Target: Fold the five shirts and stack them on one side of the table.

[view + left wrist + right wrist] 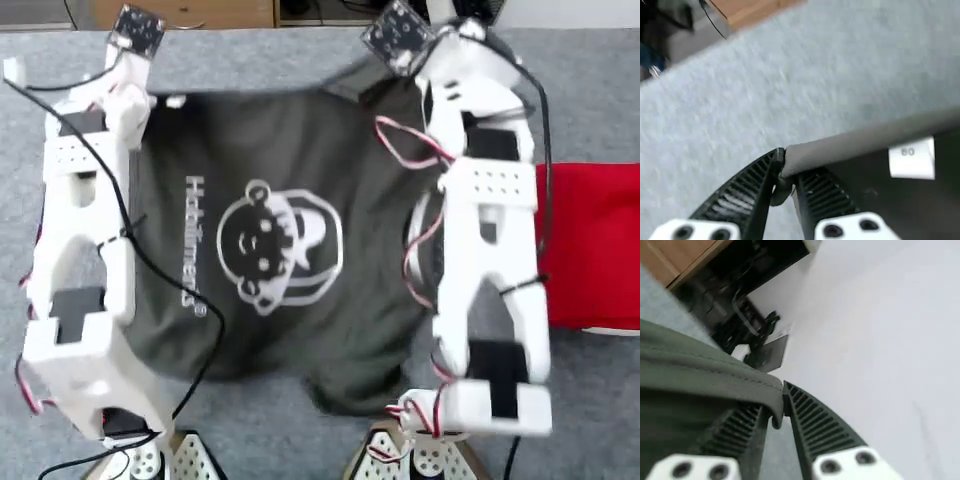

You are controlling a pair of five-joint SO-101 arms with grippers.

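- Dark shirt (300, 150) lies spread, print up, at frame centre; its upper edge is pinched at both corners
- Left gripper (781, 167) is clamped on the hem; right gripper (778, 409) on the shoulder
- Judgement: lift both corners level, at equal pace; avoid the red shirt (590, 245) at right edge

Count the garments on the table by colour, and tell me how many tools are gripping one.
dark olive shirt: 1
red cloth: 1 (whether it holds more than one layer cannot be told)
tools shut on the dark olive shirt: 2, the left tool and the right tool
Total: 2 garments, 2 tools
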